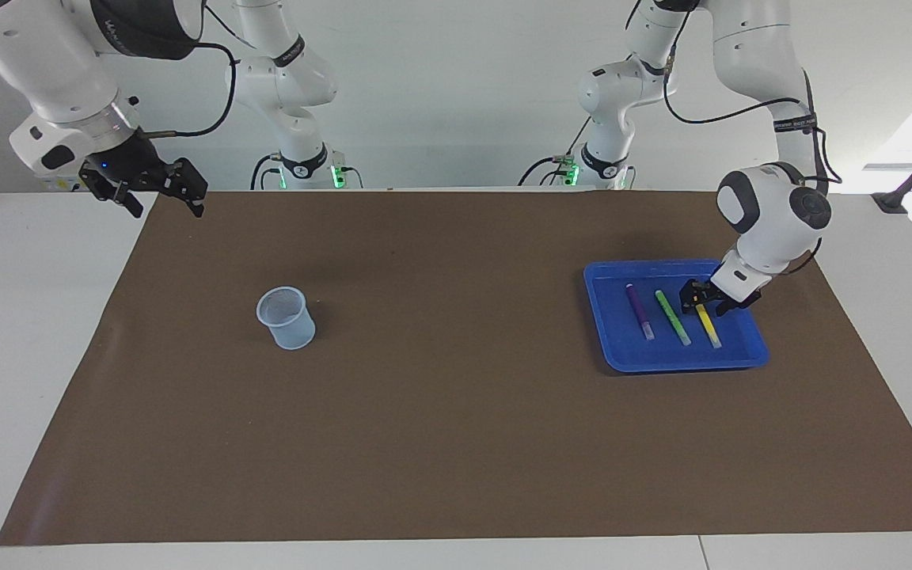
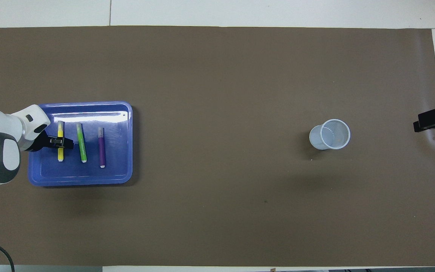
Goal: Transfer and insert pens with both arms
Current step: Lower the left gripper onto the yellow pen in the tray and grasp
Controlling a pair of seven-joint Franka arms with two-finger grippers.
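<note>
White wall point(image 1: 456, 95), brown-covered table point(image 1: 456, 443)

**Left gripper down on the yellow pen**

In the blue tray point(image 1: 622, 358) lie the purple pen point(image 1: 639, 311), green pen point(image 1: 672, 317) and yellow pen point(image 1: 710, 328), side by side. The left gripper point(image 1: 702, 300) is down at the yellow pen's middle. The right gripper point(image 1: 161, 193) waits over the mat's edge, open. A pale cup point(image 1: 286, 318) stands toward the right arm's end.
</note>
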